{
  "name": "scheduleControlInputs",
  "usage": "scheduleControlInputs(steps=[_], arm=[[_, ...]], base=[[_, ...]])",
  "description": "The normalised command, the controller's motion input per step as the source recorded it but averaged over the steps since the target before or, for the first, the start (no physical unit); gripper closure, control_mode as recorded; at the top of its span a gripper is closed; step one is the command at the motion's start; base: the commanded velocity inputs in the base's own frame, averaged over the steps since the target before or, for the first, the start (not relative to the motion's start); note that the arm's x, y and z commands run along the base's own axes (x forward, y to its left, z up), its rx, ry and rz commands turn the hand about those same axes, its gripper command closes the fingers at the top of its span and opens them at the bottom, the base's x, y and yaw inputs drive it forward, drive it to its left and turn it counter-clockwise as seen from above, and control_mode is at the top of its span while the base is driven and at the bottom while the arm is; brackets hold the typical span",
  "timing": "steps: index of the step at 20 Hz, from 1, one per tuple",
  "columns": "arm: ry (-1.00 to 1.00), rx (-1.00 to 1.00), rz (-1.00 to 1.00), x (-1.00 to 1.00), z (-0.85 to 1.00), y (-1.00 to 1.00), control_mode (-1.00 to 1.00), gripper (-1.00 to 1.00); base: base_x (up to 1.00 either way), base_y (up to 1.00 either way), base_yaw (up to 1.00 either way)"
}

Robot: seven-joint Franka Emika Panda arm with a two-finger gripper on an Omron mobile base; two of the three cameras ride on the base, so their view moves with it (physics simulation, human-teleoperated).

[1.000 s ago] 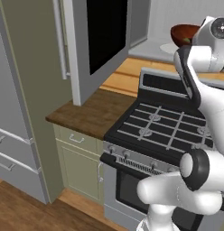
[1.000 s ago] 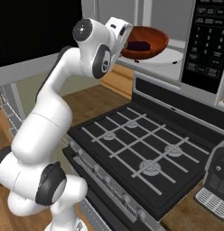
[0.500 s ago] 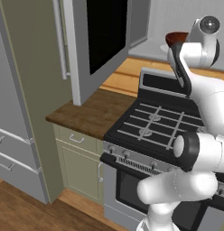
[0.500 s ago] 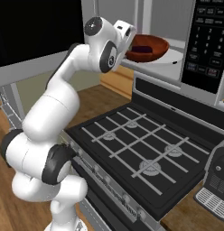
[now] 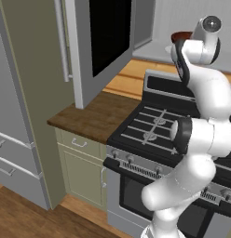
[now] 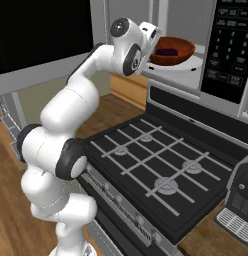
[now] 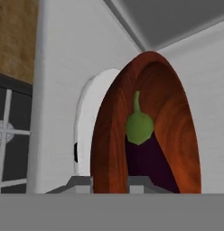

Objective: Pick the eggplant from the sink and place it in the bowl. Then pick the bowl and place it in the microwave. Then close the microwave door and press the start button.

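The reddish-brown bowl [image 6: 174,46] hangs just over the white turntable plate [image 6: 190,64] in the mouth of the microwave [image 6: 230,46]. My gripper [image 6: 155,48] is shut on its near rim. The dark eggplant [image 6: 167,51] lies inside the bowl. In the hand view the bowl [image 7: 177,131] stands on edge, with the eggplant [image 7: 147,158] and its green stem end showing in it. The plate [image 7: 86,131] lies beyond, and my gripper [image 7: 110,182] pinches the rim. The microwave door [image 5: 105,42] stands wide open to the left. The bowl [image 5: 180,36] peeks out behind my wrist.
A black gas stove [image 6: 156,165] lies right under the arm. A wooden counter [image 5: 96,116] runs to its left, with beige cabinets below. A tall grey fridge [image 5: 19,116] stands at far left. A small dark appliance [image 6: 241,195] sits right of the stove.
The arm has stretched forward and carried the bowl with the eggplant a little deeper toward the microwave's inside. The grip has stayed the same.
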Motion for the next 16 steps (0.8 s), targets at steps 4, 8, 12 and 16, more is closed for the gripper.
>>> scheduleControlInputs(steps=[4, 8, 12, 16], arm=[[0.0, 0.0, 0.01, 0.62, -0.02, -0.19, -1.0, 1.0], [0.04, 0.0, 0.0, 0.43, -0.19, -0.11, -1.0, 1.0], [0.1, 0.0, 0.0, 0.29, -0.32, -0.05, -1.0, 1.0], [0.08, 0.0, 0.0, 0.24, -0.28, 0.0, -1.0, -1.0]], base=[[0.0, 0.0, 0.0], [0.0, 0.0, 0.0], [0.0, 0.0, 0.0], [0.0, 0.0, 0.0]])
